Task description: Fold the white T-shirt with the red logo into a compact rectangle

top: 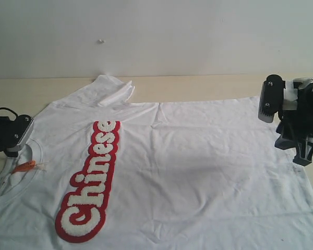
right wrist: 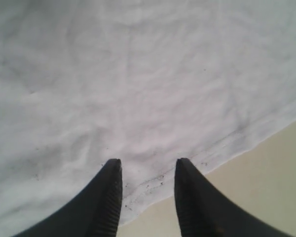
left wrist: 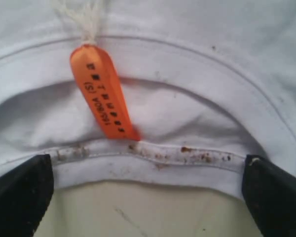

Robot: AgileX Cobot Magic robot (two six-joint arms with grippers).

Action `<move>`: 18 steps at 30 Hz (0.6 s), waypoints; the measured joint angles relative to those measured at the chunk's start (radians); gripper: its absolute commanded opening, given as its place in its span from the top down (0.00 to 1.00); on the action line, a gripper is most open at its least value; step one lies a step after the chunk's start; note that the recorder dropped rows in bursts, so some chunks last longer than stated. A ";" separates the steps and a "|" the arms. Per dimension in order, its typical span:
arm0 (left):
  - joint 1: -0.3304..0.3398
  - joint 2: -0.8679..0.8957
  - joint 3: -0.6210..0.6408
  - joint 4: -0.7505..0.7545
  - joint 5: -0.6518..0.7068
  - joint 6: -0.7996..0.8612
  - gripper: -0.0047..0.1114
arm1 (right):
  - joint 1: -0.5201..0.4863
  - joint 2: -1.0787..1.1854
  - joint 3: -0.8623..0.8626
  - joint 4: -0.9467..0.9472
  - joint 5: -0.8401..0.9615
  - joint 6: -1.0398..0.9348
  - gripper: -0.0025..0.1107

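Underlying T-shirt (top: 198, 172): beige tabletop (top: 208, 86), white wall (top: 198, 36)

Nothing much here: pale beige tabletop (top: 208, 86), a bare bit showing just past the right pincer (right wrist: 148, 163) tips, plain white wall (top: 198, 31) well behind it, tiny speck (top: 100, 40) on that.

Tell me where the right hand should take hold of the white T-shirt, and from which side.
Pinch the stitched bottom hem of the white T-shirt, coming in from the table side beyond it. The cloth lies flat, so that free edge likely gives the only lip to slide one finger under. The right hand is open at that edge.
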 measured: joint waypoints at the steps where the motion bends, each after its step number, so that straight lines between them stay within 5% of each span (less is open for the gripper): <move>1: 0.000 0.000 0.000 0.000 0.000 0.000 0.06 | 0.000 0.000 0.000 0.000 -0.002 -0.014 0.69; 18: 0.000 0.000 0.000 0.000 0.000 0.000 0.06 | 0.000 0.000 0.000 -0.017 0.046 -0.050 0.69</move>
